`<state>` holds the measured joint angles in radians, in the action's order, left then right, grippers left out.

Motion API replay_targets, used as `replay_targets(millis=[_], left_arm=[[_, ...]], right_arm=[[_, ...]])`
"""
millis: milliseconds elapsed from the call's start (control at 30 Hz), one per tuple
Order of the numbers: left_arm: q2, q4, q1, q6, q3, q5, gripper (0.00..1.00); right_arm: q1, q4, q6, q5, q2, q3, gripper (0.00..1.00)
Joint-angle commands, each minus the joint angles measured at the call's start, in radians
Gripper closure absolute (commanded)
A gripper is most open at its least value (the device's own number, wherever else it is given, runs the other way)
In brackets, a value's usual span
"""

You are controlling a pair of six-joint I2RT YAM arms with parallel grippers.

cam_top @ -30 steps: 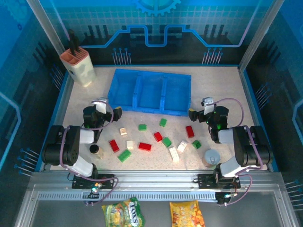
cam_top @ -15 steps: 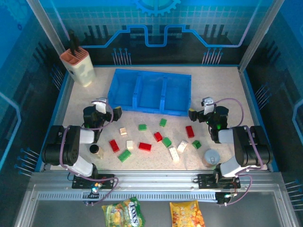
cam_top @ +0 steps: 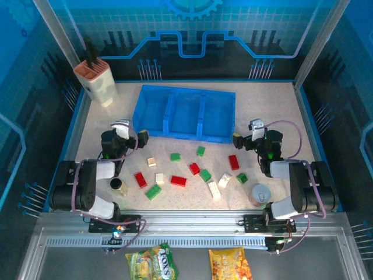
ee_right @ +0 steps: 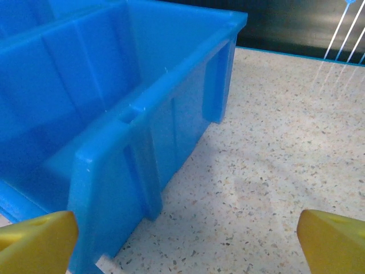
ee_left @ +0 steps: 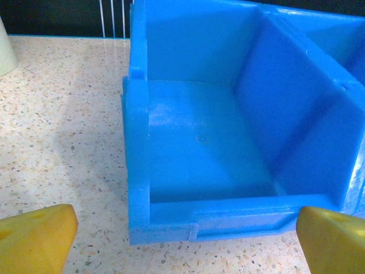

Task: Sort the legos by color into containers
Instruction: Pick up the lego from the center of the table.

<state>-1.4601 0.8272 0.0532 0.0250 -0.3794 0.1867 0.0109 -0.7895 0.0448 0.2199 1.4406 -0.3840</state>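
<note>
Both pincers spread wide. Left gripper (cam_top: 132, 135) sits at the 8 o'clock corner of the blue tray (cam_top: 186, 89), right gripper (cam_top: 246, 134) at its 4 o'clock corner. Legos (cam_top: 205, 174) lie scattered on the table (cam_top: 262, 99), 6 o'clock of the tray.

Overhead looks down; close wrist views share the tray (cam_top: 139, 114).
</note>
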Motion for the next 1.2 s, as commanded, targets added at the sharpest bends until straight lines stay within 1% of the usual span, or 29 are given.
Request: replay_targets(millis=[0, 100, 167, 233, 300, 367, 500, 633, 667, 733, 833, 900, 1000, 1133, 1167], left_arm=[[0.069, -0.152, 0.001, -0.016, -0.057, -0.039, 0.01], [0.127, -0.236, -0.004, -0.030, -0.072, -0.074, 0.01], [0.169, -0.312, -0.005, -0.058, -0.089, -0.104, 0.01], [0.201, -0.408, -0.005, -0.112, -0.121, -0.132, 0.01], [0.226, -0.545, -0.003, -0.199, -0.174, -0.148, 0.01], [0.232, -0.717, -0.004, -0.264, -0.252, -0.123, 0.01], [0.226, -0.926, -0.004, -0.322, -0.352, -0.043, 0.01], [0.220, -1.152, -0.005, -0.319, -0.466, 0.033, 0.01], [0.220, -1.208, -0.005, -0.313, -0.492, 0.048, 0.01], [0.228, -1.311, -0.005, -0.286, -0.547, 0.090, 0.01], [0.245, -1.440, -0.004, -0.243, -0.622, 0.118, 0.01], [0.244, -1.518, -0.004, -0.201, -0.677, 0.126, 0.01], [0.238, -1.558, -0.004, -0.136, -0.714, 0.130, 0.01], [0.258, -1.446, -0.004, -0.096, -0.642, 0.131, 0.01], [0.263, -1.414, -0.004, -0.091, -0.618, 0.131, 0.01]], right_arm=[[0.002, 0.107, -0.007, -0.007, -0.065, -0.040, 0.00], [0.017, 0.212, -0.016, -0.022, -0.124, -0.057, 0.00], [0.030, 0.327, -0.021, -0.044, -0.170, -0.087, 0.00], [0.050, 0.455, -0.027, -0.065, -0.208, -0.128, 0.00], [0.070, 0.624, -0.059, -0.072, -0.236, -0.193, 0.00], [0.091, 0.785, -0.113, -0.056, -0.250, -0.263, 0.01], [0.155, 1.038, -0.185, -0.071, -0.235, -0.392, 0.04], [0.237, 1.247, -0.255, -0.160, -0.211, -0.488, 0.06], [0.251, 1.288, -0.274, -0.179, -0.204, -0.489, 0.07], [0.271, 1.386, -0.308, -0.202, -0.181, -0.553, 0.08], [0.302, 1.489, -0.317, -0.227, -0.147, -0.592, 0.13], [0.327, 1.524, -0.327, -0.254, -0.134, -0.601, 0.14], [0.360, 1.533, -0.350, -0.283, -0.110, -0.593, 0.18], [0.389, 1.544, -0.406, -0.386, -0.054, -0.581, 0.25], [0.392, 1.543, -0.411, -0.394, -0.040, -0.580, 0.26]])
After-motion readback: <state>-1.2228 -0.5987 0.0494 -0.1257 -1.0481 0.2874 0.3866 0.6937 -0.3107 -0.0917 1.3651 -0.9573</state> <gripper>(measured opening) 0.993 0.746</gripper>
